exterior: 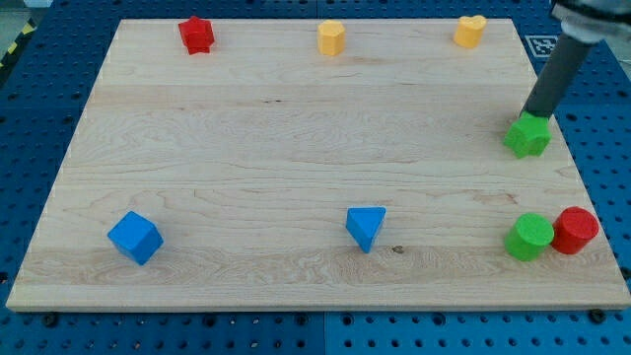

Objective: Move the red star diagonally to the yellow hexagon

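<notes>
The red star point(196, 35) lies near the view's top left of the wooden board point(296, 148). The yellow hexagon point(331, 37) lies at the view's top middle, to the right of the star. My tip point(534, 115) is far from both, at the view's right edge, touching the top of a green star-like block point(527, 136). The dark rod rises from there toward the view's top right corner.
A yellow heart point(469, 31) lies at the top right. A blue cube point(134, 238) lies at the bottom left and a blue triangle point(366, 227) at the bottom middle. A green cylinder point(528, 237) and a red cylinder point(575, 230) touch at the bottom right.
</notes>
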`<state>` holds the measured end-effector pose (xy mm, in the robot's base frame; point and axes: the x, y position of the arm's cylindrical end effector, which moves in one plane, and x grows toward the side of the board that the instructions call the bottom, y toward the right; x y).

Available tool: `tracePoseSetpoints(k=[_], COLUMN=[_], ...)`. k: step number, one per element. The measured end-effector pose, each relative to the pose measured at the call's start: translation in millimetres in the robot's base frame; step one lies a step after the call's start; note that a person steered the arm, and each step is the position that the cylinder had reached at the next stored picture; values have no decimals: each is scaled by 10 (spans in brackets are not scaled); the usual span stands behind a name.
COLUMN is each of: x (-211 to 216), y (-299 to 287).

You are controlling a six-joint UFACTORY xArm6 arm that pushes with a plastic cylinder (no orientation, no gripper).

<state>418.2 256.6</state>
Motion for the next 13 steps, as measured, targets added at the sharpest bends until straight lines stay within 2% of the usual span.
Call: tracePoseSetpoints(k=[1,3,4,6,7,8,9,11,13], x=[577,13,195,804,785,506,315,-217,-780], y=[-63,-80,-281,-323,-320,-479,-1004,-2474,-4453])
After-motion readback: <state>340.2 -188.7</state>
